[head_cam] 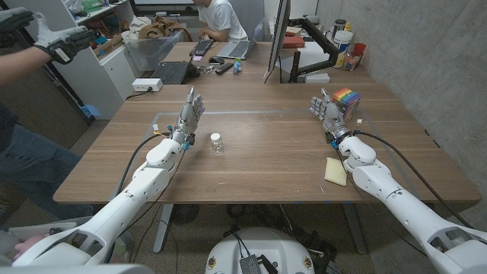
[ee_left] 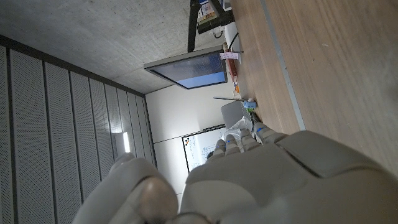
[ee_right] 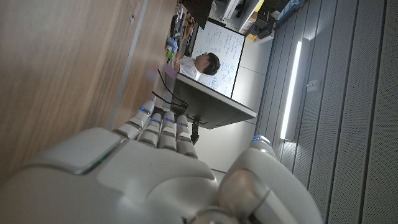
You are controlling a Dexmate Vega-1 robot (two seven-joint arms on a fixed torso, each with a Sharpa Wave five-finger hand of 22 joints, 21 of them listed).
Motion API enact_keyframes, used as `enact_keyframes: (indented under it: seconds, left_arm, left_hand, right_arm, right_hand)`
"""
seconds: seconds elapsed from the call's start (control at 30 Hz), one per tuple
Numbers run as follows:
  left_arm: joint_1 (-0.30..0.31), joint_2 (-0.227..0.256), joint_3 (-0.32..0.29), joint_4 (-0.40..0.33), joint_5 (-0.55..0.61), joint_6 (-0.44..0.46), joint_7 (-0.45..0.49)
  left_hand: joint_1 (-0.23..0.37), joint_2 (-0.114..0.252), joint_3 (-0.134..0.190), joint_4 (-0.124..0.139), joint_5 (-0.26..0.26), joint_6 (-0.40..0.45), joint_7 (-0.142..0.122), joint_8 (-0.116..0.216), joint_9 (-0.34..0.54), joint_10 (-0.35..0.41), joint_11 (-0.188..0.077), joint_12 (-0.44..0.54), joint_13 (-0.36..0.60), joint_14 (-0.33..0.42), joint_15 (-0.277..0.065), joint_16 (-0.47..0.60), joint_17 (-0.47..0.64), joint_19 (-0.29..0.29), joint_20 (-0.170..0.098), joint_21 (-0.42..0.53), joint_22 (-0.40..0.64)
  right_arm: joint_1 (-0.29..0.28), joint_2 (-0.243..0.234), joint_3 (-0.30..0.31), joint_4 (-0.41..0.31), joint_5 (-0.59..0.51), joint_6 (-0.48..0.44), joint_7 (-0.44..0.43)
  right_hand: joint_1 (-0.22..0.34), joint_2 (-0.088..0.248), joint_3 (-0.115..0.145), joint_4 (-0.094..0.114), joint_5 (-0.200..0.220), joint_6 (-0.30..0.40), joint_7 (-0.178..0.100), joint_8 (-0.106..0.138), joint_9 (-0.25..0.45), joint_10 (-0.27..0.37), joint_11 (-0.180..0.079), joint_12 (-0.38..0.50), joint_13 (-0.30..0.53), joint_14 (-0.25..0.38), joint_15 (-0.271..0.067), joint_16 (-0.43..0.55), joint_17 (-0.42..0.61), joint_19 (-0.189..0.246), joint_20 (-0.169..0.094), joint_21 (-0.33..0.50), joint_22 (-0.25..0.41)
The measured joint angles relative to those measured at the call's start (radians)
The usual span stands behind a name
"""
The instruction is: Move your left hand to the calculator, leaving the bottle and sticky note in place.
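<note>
Your left hand [head_cam: 191,114] is held edge-down above the wooden table [head_cam: 266,152], fingers stretched out and slightly apart, holding nothing. From the table's middle it sits at about nine o'clock, well in from the left edge, with bare wood between it and that edge. The small clear bottle [head_cam: 217,143] stands upright just beside it, at about four o'clock from the hand and not touching it.

Your right hand [head_cam: 329,113] is raised the same way on the far side, fingers extended and apart, empty. A rainbow-striped block [head_cam: 348,101] lies just beyond it at about two o'clock, close to the fingertips; that is the only thing here that could be the calculator, and you cannot tell from the head view whether it has keys. The pale yellow sticky note [head_cam: 335,170] lies flat at about six o'clock from the right hand, beside the right forearm and near the table's near edge.

Between the two hands you have a broad stretch of open tabletop, crossed only by a thin pale line running side to side. In the left wrist view the left hand's fingers [ee_left: 239,143] lie close together beside the table surface; in the right wrist view the right hand's fingers [ee_right: 163,127] do likewise.

Beyond the far edge a person [head_cam: 218,19] sits at another desk, and a person's gloved hand [head_cam: 62,42] shows at ten o'clock, well apart from the table.
</note>
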State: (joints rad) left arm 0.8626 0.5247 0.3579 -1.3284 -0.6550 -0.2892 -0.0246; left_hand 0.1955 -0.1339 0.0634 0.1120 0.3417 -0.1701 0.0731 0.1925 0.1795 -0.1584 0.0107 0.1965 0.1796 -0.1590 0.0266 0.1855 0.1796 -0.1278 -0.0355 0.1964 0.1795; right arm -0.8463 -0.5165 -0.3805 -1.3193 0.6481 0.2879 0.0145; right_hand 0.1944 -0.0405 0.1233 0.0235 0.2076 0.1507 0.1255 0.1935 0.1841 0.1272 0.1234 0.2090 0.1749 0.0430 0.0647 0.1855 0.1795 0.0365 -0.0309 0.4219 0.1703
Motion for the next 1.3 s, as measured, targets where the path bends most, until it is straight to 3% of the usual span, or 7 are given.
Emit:
enact_keyframes:
  seconds: [1.3]
  left_arm:
    - [-0.014,-0.001,0.001,-0.004,0.031,0.024,0.002]
  left_hand:
    - [0.018,0.019,0.0,0.0,0.007,-0.003,-0.004,0.004,0.0,0.0,0.0,0.001,0.0,0.0,0.0,0.0,0.0,-0.009,0.002,0.0,0.0]
  right_arm:
    - [0.016,-0.04,-0.046,0.0,0.029,0.011,-0.021]
  right_hand:
    - [0.0,0.0,0.0,0.0,0.0,0.009,-0.01,0.0,0.0,0.003,0.003,0.0,0.005,0.0,-0.001,0.0,0.0,0.0,0.0,-0.012,0.0]
